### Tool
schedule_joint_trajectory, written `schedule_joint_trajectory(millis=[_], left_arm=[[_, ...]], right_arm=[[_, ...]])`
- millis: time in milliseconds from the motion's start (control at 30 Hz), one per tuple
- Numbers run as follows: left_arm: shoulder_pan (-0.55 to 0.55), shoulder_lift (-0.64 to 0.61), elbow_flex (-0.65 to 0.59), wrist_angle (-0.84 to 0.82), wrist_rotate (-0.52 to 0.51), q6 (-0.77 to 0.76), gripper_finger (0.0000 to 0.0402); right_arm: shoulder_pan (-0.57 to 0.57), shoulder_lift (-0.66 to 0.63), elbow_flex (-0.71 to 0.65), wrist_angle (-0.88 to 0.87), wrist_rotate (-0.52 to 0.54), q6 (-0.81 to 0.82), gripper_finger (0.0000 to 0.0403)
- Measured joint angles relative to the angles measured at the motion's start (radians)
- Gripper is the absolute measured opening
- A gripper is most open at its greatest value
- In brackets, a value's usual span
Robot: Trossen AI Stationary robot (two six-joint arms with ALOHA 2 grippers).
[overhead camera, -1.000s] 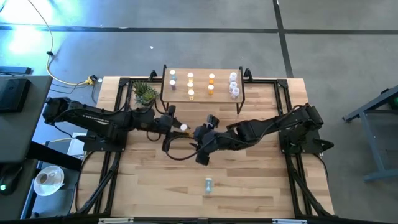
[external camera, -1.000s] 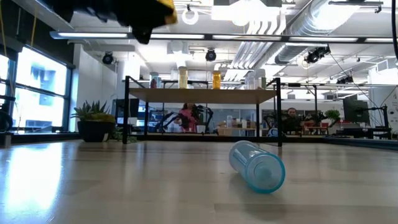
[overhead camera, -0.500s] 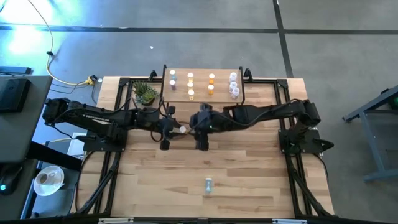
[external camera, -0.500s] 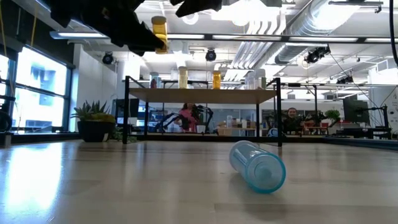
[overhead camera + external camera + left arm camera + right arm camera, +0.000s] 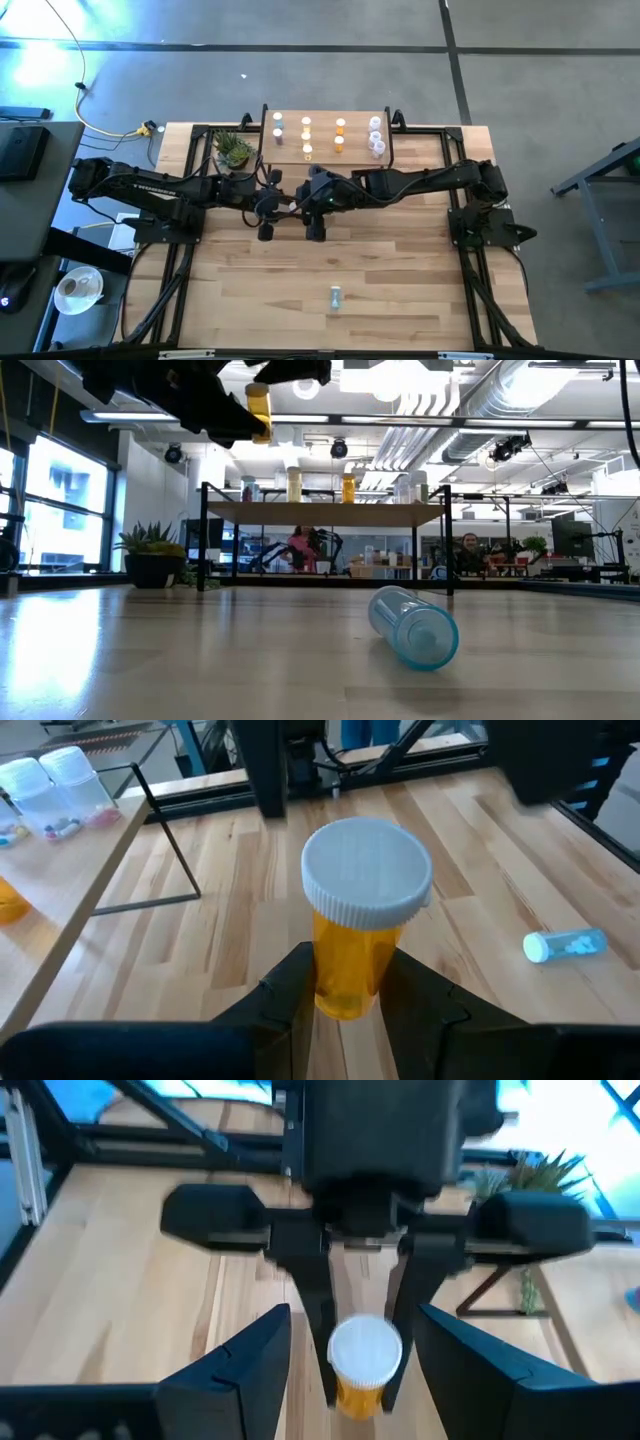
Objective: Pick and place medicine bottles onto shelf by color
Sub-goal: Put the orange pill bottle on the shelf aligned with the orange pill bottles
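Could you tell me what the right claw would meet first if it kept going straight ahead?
Most likely the orange bottle held by the left claw; it sits between the right claw's open fingers, though depth is uncertain.

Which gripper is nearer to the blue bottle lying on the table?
Left, slightly. The right gripper is above and just left of the blue bottle in the high view; the left gripper, holding the orange bottle, is nearer.

Potted plant (image 5: 233,150) sitting on slatted tabletop (image 5: 400,280) beyond closed left jaws, near table's back edge; people (image 5: 300,546) sitting in room behind.
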Motion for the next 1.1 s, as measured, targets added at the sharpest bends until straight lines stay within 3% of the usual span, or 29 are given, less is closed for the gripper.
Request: schedule_joint_trajectory(millis=[600, 1100], left_arm=[[-0.004, 0.000, 0.000, 0.058, 0.002, -0.012, 0.0087], [-0.004, 0.000, 0.000, 0.071, -0.005, -0.034, 0.0087]], right_arm=[[0.000, 0.016, 0.000, -0.002, 0.010, 0.003, 0.0199], [-0.001, 0.016, 0.000, -0.025, 0.011, 0.004, 0.0101]])
